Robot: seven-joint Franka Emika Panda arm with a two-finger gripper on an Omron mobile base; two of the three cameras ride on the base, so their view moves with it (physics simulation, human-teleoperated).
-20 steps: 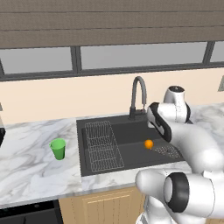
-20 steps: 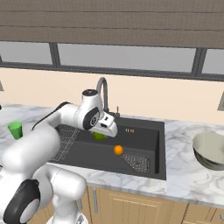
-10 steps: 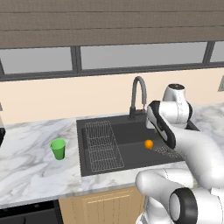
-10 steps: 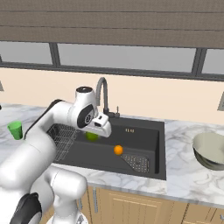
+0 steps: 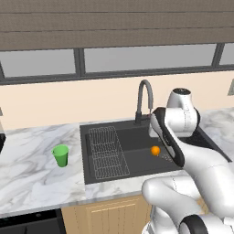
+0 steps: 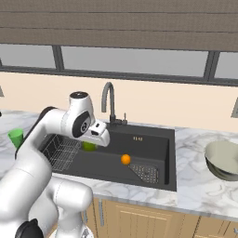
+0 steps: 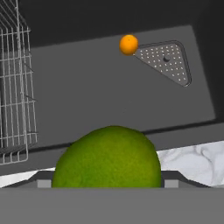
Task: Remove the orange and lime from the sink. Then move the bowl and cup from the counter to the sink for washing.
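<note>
My gripper is shut on the yellowish green lime, held above the left part of the dark sink, near the wire rack. In the hand view the lime bulges up large at the bottom between the fingertips. The orange lies on the sink floor beside the drain plate. The light-green cup stands on the marble counter left of the sink. The pale bowl sits on the counter at the right.
A curved grey faucet rises behind the sink. The wire rack fills the basin's left side. My own arm covers the sink's right part in the left base view. A window runs along the back wall.
The hand with the lime has travelled leftward over the sink toward the rack side. The orange, cup and bowl have stayed in place.
</note>
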